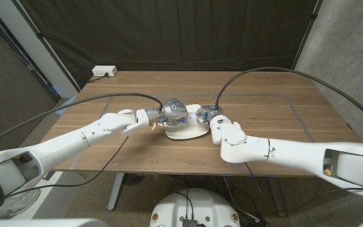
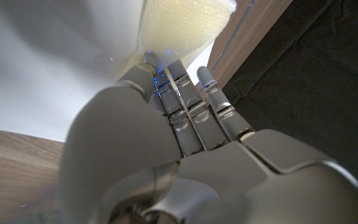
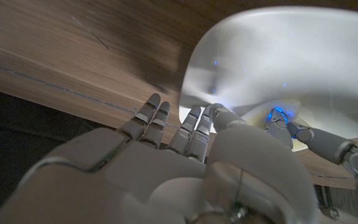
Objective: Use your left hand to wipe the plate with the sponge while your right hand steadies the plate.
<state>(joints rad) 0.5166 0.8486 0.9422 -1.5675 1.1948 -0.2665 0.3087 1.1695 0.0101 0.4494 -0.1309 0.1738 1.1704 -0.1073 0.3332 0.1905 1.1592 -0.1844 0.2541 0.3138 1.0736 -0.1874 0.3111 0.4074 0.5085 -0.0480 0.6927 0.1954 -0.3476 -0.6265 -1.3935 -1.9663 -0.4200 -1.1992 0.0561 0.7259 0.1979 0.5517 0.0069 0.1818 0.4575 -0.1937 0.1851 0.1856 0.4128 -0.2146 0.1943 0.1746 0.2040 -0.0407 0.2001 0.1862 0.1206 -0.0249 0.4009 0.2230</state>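
- Far left, at the back corner of the bench (image 1: 276, 126): a white power strip (image 1: 104, 71), well apart from the work.
- Left of centre: left hand (image 1: 162, 116) on the white plate (image 1: 184, 131), fingers closed on the yellow sponge (image 2: 182, 25), holding it against the plate's surface.
- Centre: plate on the bench, between the two hands; sponge on the plate between the left fingertips (image 2: 166, 71).
- Right of centre: right hand (image 1: 208, 118) at the plate's right rim, fingers slightly spread and reaching to the rim; firm grip or mere touch, cannot tell.
- Likely risk: plate sliding or spinning on the smooth wood under a hard wipe, if the right hand only brushes the rim.
- Likely risk: sponge slipping out from between the closed fingers.
- Likely risk: left and right fingers colliding over the plate, being very near each other in the right wrist view.
- Likely risk: plate tipping, if pressure lands on the raised rim.
- Hard to make out: sponge's full outline, cropped in the left wrist view and barely visible from the head view.
- Hidden: right hand's contact with the rim, masked by its own back.
- Unclear: any dirt on the plate, glare washing the surface out.
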